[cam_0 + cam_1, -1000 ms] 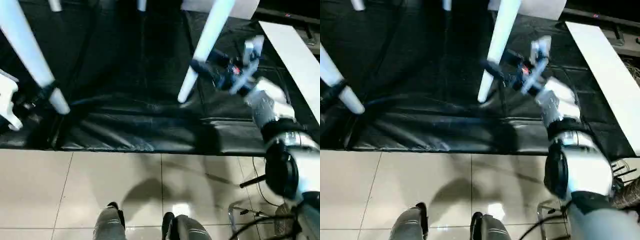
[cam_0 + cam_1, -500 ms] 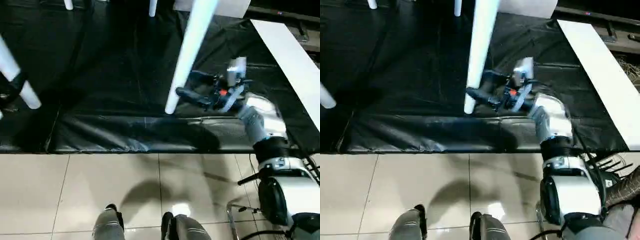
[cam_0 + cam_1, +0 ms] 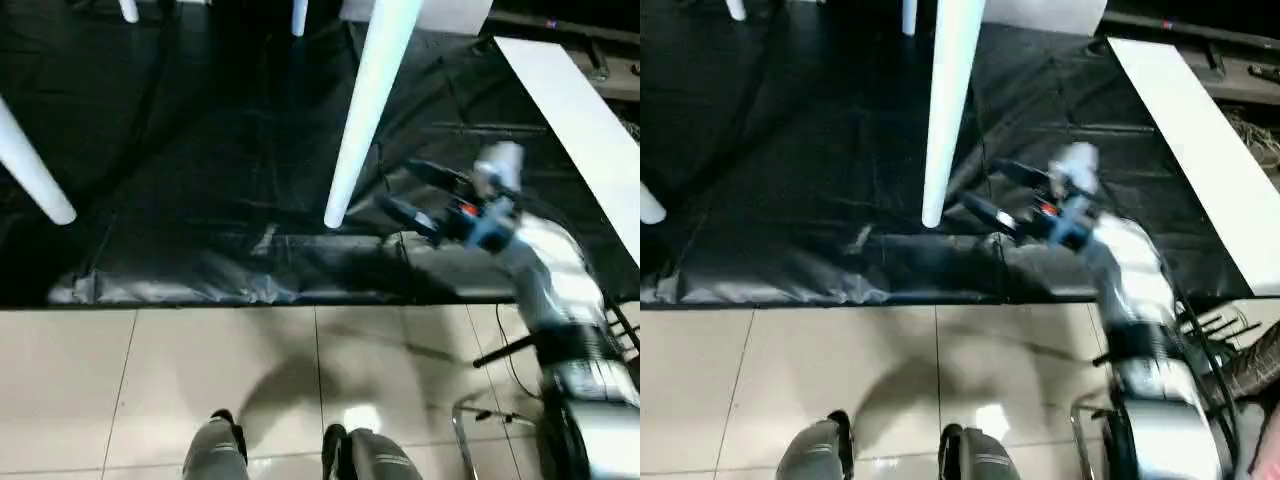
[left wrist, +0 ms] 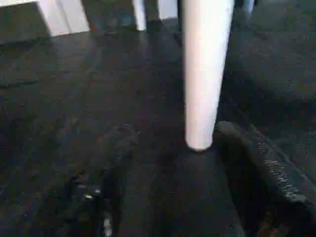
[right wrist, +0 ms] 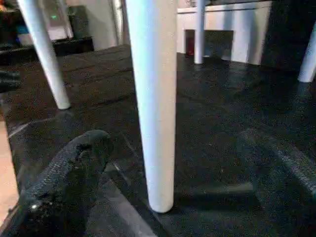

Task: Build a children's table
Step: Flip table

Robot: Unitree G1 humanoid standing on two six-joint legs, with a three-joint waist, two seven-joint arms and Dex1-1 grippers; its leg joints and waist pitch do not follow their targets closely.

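Standing on black sheet-covered workbench [image 3: 200,190], white table legs [image 3: 365,110], beige tile floor [image 3: 150,380], right gripper [image 3: 415,195] jaws apart, left unclear.

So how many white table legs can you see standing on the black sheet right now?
4: near leg by the right pincer, one at the left edge, two far ones at the top. None seem hidden.

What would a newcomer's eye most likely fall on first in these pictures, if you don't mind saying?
Most striking is the long white tapered plastic leg standing on the black sheet-covered workbench near its front edge. Just beside it, toward the robot's right, the right gripper hangs with its two black fingers apart and nothing between them. A second white leg stands at the far left.
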